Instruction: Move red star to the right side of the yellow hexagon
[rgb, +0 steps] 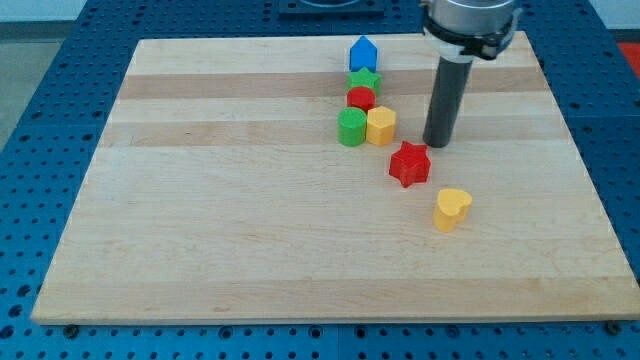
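The red star (409, 164) lies on the wooden board (240, 200), below and to the right of the yellow hexagon (381, 126). My tip (437, 144) stands just above and to the right of the red star, close to it, and to the right of the yellow hexagon with a gap between.
A green cylinder (351, 128) touches the yellow hexagon's left side. Above them sit a red round block (361, 98), a green star (365, 79) and a blue house-shaped block (362, 53) in a column. A yellow heart (451, 208) lies below and right of the red star.
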